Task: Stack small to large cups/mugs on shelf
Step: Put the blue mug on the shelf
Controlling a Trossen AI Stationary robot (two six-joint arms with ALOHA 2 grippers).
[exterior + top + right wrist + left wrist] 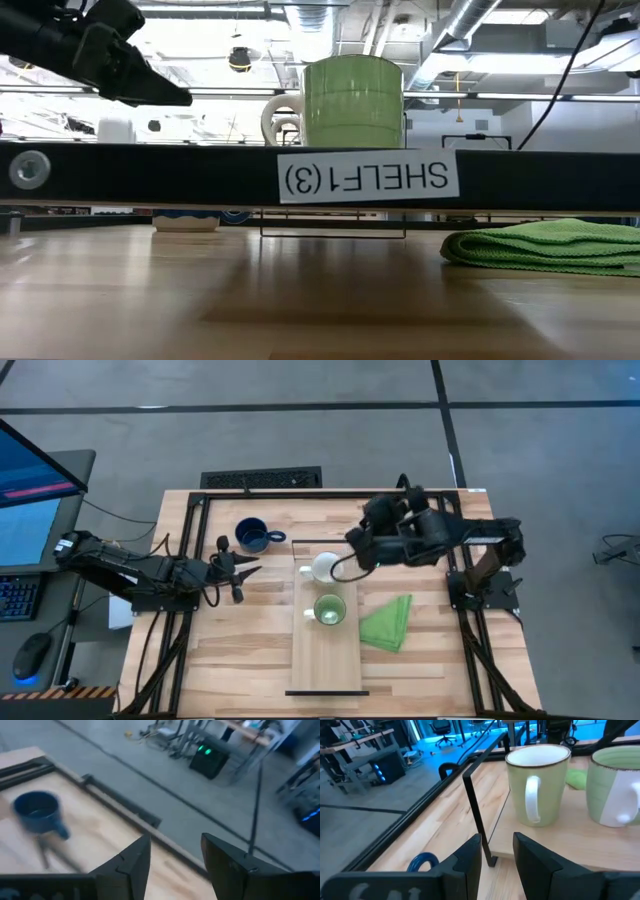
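A white mug [325,567] and a light green mug [330,610] stand upright on the shelf [326,660], the white one nearer its far end. The dark blue mug [252,535] stands on the tabletop, left of the shelf's far end. My left gripper [248,570] hangs left of the shelf, open and pointing at the white mug [537,785], with the green mug [615,785] beside it. My right gripper [355,550] is raised above the shelf's far end, open and empty [172,865], with the blue mug [37,812] in its view.
A folded green cloth [388,622] lies on the tabletop right of the shelf. The shelf's thin black end frame [477,810] stands at its far end, beyond the mugs. A black rail frame [330,492] borders the table's far edge and sides.
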